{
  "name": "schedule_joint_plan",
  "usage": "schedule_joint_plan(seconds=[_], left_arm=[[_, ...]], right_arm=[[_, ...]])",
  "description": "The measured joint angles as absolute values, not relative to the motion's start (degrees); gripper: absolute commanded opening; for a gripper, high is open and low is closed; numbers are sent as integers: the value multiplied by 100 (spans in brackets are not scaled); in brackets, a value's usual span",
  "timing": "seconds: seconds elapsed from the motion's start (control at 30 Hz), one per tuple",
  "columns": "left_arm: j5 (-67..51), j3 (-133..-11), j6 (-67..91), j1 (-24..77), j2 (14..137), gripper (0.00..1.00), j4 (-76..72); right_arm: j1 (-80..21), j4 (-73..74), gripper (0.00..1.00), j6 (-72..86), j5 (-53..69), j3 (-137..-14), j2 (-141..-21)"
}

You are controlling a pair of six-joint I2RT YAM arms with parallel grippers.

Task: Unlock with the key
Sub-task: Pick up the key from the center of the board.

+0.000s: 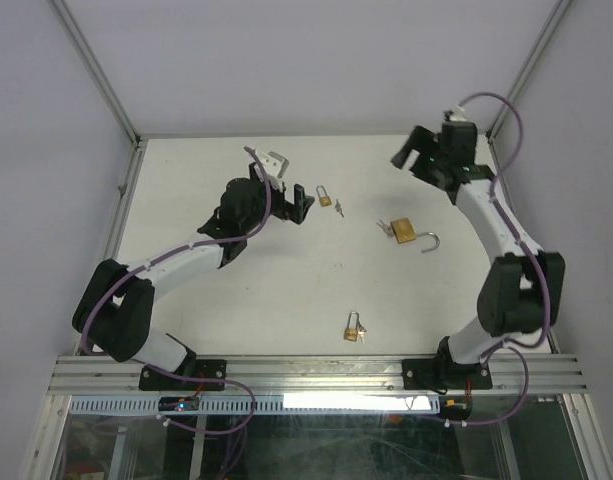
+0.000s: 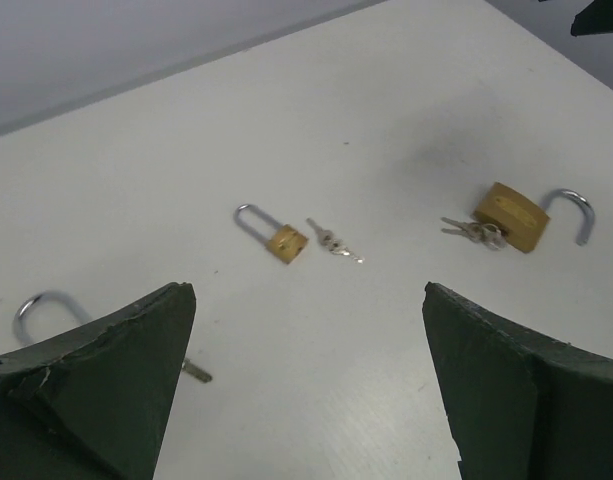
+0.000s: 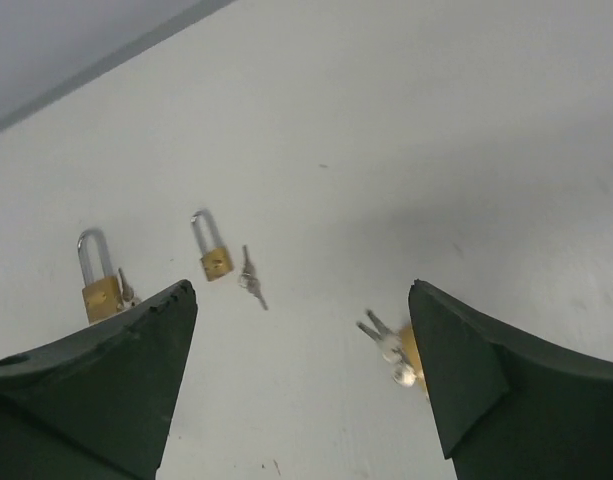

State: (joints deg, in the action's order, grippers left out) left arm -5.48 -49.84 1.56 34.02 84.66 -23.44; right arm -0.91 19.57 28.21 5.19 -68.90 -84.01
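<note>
Grippers [image 1: 304, 205] [image 1: 411, 155] open, four padlocks [image 1: 324, 196] [image 1: 404, 233] [image 1: 353, 328], keys by each [image 1: 340, 210] [image 1: 384, 228] [image 1: 361, 336]

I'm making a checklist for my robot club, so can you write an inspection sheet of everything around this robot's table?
Surface: white table, flat, no marks seen.
Job's things: big padlock, shackle swung open, keys at its body; small padlock, shackle closed, loose keys beside it, not touching; third padlock near the arm bases, shackle closed, keys against it; fourth padlock under the left gripper, keys beside it.
Clutter: nothing seen.
Grippers: left gripper open, holding nothing; right gripper open, holding nothing.
Cables: purple cables run along both arms.
Surroundings: metal frame at the near edge, plain pale walls.
</note>
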Motion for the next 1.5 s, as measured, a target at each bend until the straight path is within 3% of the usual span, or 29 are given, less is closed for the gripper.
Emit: schedule_joint_plan(seconds=[0.2,0.37,0.57,0.73,0.8,0.97,1.17,1.5], left_arm=[[16,-5000,720,2821,8464,99,-1900],[154,-4989,976,2445,8438,99,-1638],[158,-4860,1031,2244,8213,99,-1584],[143,-4794,1066,2235,8160,99,-1601],[137,-4775,1092,2202,8160,99,-1590],[110,-4770,1127,2200,8160,99,-1619],[89,-4770,1138,2200,8162,99,-1640],[-16,-4770,1138,2200,8162,99,-1686]], right_arm=[[-1754,2259,95,1686,423,-9094,-10630],[-2622,3186,87,934,274,-10807,-12346],[-3105,4042,84,395,123,-12549,-13885],[-3114,4464,82,261,-36,-12593,-14123],[-3085,4552,76,233,-104,-12569,-14127],[-3068,4515,71,123,-178,-12425,-14103],[-3068,4477,77,104,-255,-12396,-14088],[-3081,4397,77,-62,458,-12676,-14237]])
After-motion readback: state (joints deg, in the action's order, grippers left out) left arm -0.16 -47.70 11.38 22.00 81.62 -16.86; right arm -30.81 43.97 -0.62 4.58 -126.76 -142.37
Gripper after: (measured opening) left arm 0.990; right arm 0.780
